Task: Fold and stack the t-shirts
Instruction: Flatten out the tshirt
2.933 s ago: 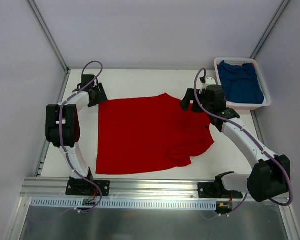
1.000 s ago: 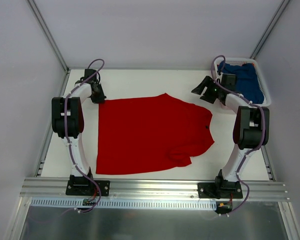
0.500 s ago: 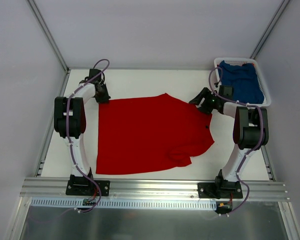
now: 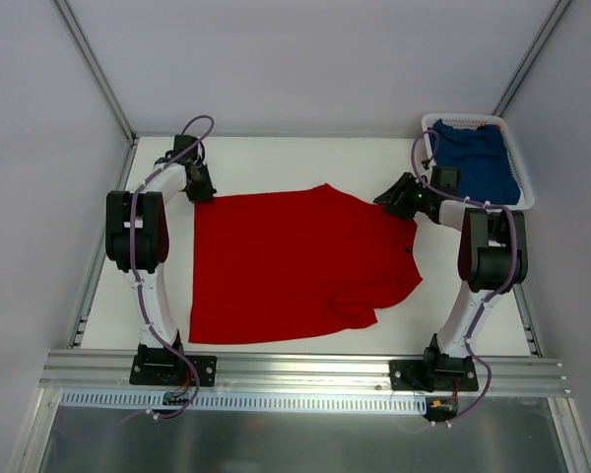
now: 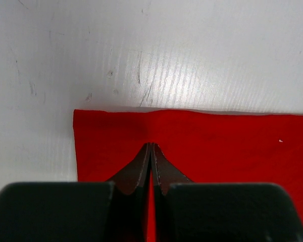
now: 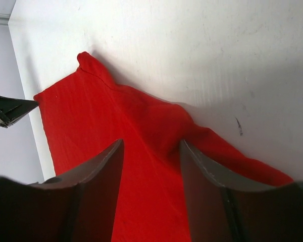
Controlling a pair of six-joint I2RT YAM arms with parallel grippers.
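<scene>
Red cloth fills the middle of the table (image 4: 276, 158): the red t-shirt (image 4: 295, 266) lies spread nearly flat, with a doubled-over patch near its front right. The blue t-shirt (image 4: 478, 163) sits crumpled in the white basket (image 4: 473, 209) at the far right corner, well apart from the work. The left gripper (image 4: 201, 191) is pressed together on the red shirt's far left corner, a small pucker of cloth rising to its tips in the wrist view; the right gripper (image 4: 398, 201) stands over the far right edge with its fingers (image 6: 101, 171) apart and red cloth lying between them, not yet pinched.

The step in hand looks like taking both far corners so as to fold the far edge toward the near one. To do it well, the right jaws should sink until they meet the table, then close on the edge itself, close to the corner; a grab too far inward would gather a bunch and leave a lumpy fold. Both arms ought then to lift together, just enough to clear the cloth, hold the edge taut between them, and carry it straight toward the near hem; an uneven pace would skew the crease; the doubled-over patch may want smoothing first.
</scene>
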